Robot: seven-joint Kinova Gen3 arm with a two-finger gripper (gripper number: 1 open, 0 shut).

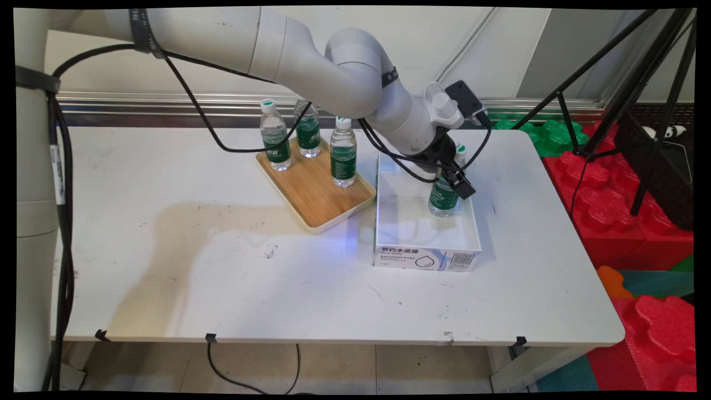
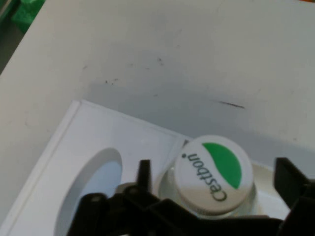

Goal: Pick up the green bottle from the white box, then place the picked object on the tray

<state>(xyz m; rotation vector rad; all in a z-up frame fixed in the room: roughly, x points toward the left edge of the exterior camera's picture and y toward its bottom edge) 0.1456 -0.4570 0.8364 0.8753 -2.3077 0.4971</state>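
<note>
Where fingers [image 2: 143,172] spread, bottle [image 2: 215,175] stands between.

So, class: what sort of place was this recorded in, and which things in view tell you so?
Probably a robotics lab or test room: a robot arm with taped cables works at a plain white table, a black tripod stands to the right, and foam floor blocks lie beside it.

back bottle [image 1: 307,133] half-hidden (arm), box print [image 1: 404,254] unreadable

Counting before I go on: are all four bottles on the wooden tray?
No: three bottles stand on the wooden tray, and the fourth bottle stands inside the white box.
</note>
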